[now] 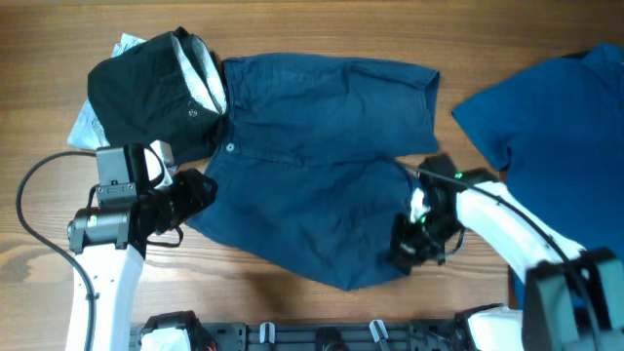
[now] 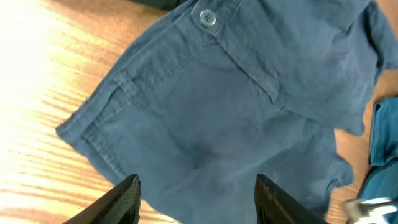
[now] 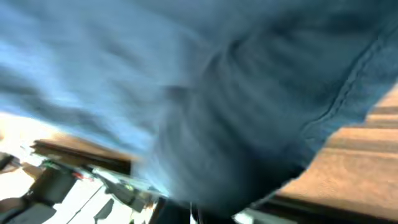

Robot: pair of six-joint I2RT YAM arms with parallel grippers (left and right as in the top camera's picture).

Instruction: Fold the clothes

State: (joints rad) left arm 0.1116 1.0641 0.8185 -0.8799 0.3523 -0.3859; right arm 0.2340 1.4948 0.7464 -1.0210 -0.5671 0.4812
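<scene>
The dark teal-blue shorts [image 1: 312, 166] lie spread on the wooden table, waistband to the left with a small pale button [image 1: 230, 147], legs to the right. My left gripper [image 1: 200, 190] is open at the near waistband corner; in the left wrist view its fingers [image 2: 196, 180] straddle the shorts [image 2: 217, 112] below the button [image 2: 208, 17]. My right gripper [image 1: 414, 244] is at the near leg's hem. In the blurred right wrist view the shorts fabric [image 3: 236, 93] bunches into the shut jaws [image 3: 199, 211].
A black garment with pale lining [image 1: 146, 93] overlaps the waistband at the back left. A royal-blue shirt [image 1: 556, 107] lies at the right, its edge in the left wrist view [image 2: 385, 137]. A dark equipment rail [image 1: 322, 336] runs along the table's front edge.
</scene>
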